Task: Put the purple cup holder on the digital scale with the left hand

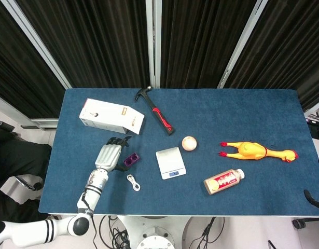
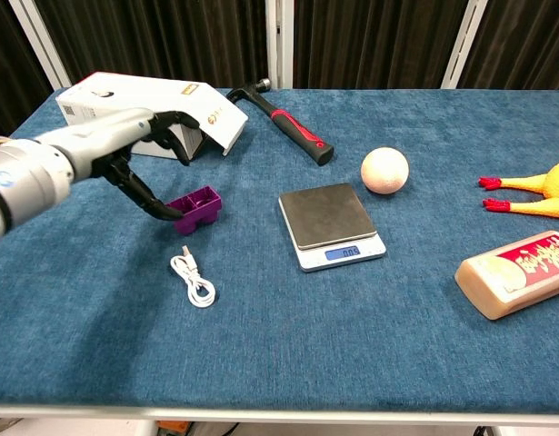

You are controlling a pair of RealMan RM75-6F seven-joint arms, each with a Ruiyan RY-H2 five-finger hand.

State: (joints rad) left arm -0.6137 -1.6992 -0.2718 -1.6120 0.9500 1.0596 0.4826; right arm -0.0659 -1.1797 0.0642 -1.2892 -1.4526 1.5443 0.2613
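Observation:
The purple cup holder [image 1: 131, 160] [image 2: 198, 205] lies on the blue table, left of the digital scale [image 1: 170, 162] [image 2: 329, 224], whose plate is bare. My left hand [image 1: 110, 154] [image 2: 134, 145] hovers at the holder's left side. Its thumb reaches down to the holder's near left edge, while the other fingers are spread above and behind it, apart from it. The holder still rests on the table. My right hand shows only at the right edge of the head view.
A white box [image 1: 111, 115] [image 2: 143, 109] stands just behind the hand. A white cable [image 1: 133, 182] [image 2: 193, 280] lies in front of the holder. A hammer [image 1: 156, 111], a ball [image 1: 189, 143], a bottle [image 1: 224, 181] and a rubber chicken [image 1: 258, 151] lie further right.

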